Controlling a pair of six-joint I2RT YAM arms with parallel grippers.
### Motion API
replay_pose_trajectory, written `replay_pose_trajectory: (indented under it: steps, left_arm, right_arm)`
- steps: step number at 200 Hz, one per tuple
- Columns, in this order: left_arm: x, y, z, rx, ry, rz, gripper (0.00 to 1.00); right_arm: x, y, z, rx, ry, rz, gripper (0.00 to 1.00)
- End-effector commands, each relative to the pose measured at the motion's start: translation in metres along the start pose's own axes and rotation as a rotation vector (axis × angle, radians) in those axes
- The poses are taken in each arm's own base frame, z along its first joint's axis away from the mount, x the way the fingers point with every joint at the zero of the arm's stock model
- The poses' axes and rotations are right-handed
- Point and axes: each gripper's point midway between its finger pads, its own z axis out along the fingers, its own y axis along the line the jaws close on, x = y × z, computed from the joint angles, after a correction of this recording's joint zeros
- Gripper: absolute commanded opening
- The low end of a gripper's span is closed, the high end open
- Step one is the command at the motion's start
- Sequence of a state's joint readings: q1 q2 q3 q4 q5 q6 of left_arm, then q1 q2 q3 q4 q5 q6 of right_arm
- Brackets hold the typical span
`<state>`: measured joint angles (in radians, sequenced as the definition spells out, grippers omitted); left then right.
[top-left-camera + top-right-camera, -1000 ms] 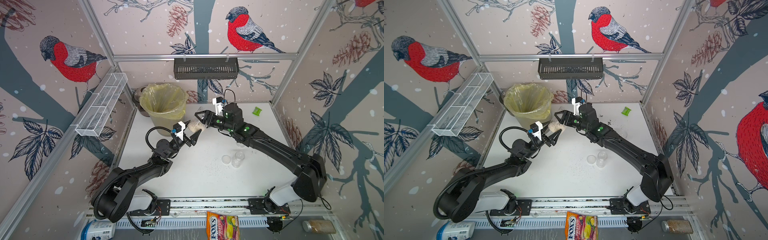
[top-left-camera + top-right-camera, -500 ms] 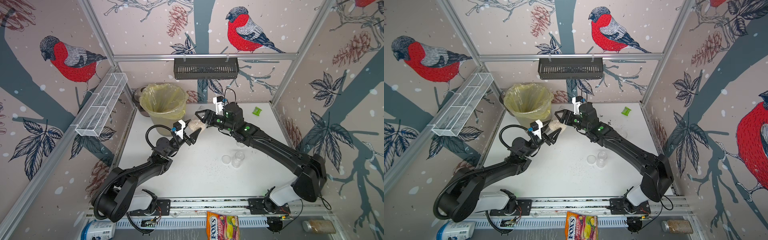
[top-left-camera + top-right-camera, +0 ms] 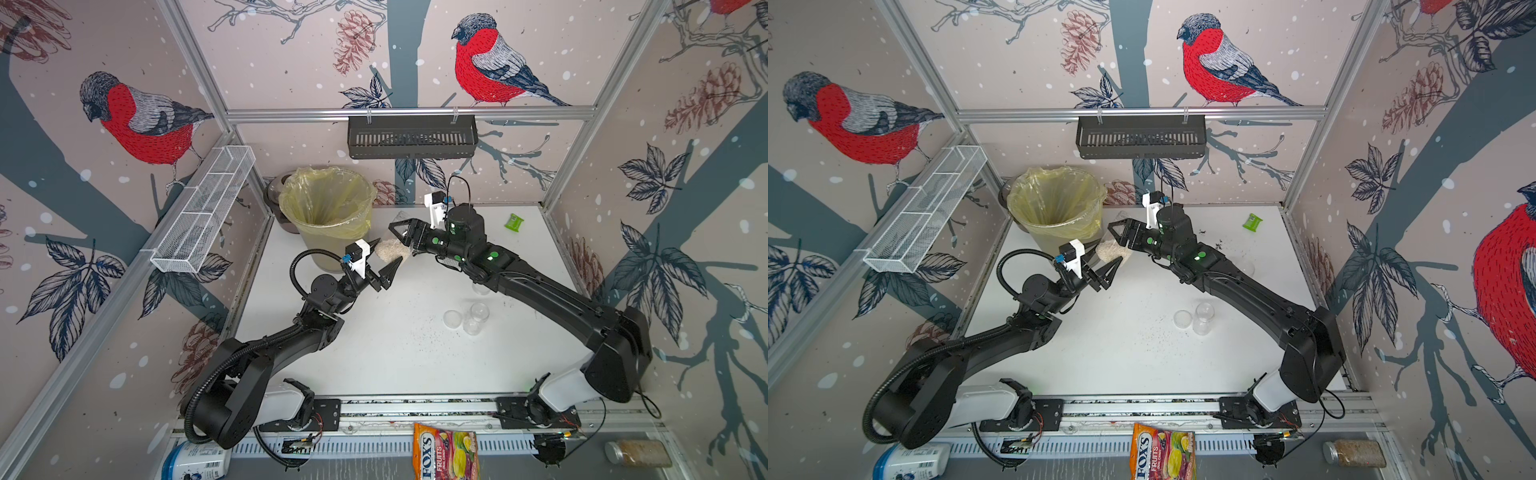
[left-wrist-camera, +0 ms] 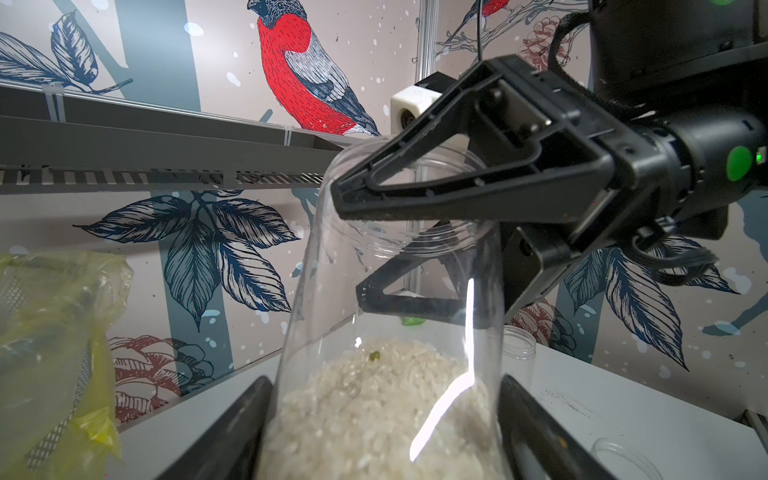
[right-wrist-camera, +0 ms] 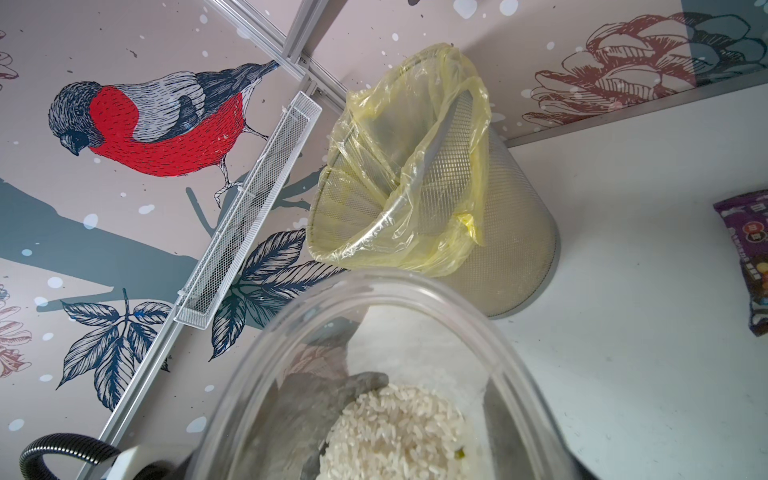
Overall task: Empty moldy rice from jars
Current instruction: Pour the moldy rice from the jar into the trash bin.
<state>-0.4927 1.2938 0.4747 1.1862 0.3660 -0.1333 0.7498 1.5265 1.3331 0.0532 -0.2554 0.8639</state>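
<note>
A wide clear jar (image 3: 390, 249), lid off, hangs tilted in the air beside the bin, with moldy rice (image 4: 374, 415) piled at its bottom. My right gripper (image 3: 400, 237) is shut on the jar near its open mouth (image 4: 399, 166). My left gripper (image 3: 388, 250) stands open, and its fingers (image 4: 523, 415) flank the jar's base just off the walls. An empty slim jar (image 3: 473, 318) and its clear lid (image 3: 452, 319) rest on the table. Another clear jar (image 3: 482, 286) stands partly hidden behind my right arm.
A mesh bin (image 3: 316, 245) with a yellow liner stands at the back left. A green packet (image 3: 514, 221) lies at the back right. Loose grains (image 3: 424, 332) dot the table. A black basket (image 3: 411, 137) and a wire shelf (image 3: 203, 208) hang on the walls.
My left gripper's jaws have widened around the jar's base. The right gripper keeps its hold and both arms have barely moved.
</note>
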Motion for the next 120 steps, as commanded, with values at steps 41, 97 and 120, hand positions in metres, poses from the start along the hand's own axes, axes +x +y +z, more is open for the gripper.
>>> replay_pose_trajectory:
  steps: [41,97,120]
  left_arm:
    - [-0.002,0.0,0.004,0.014,-0.011,-0.015,0.83]
    - [-0.002,0.006,0.005,-0.004,0.011,-0.008,0.78]
    - [-0.003,0.01,0.003,-0.015,0.016,-0.03,0.93]
  right_arm:
    - [-0.007,0.026,0.0,-0.1,-0.02,0.008,0.6]
    - [-0.005,0.028,0.002,-0.106,-0.009,-0.011,0.61]
    - [-0.008,0.028,0.0,-0.104,-0.02,-0.014,0.61]
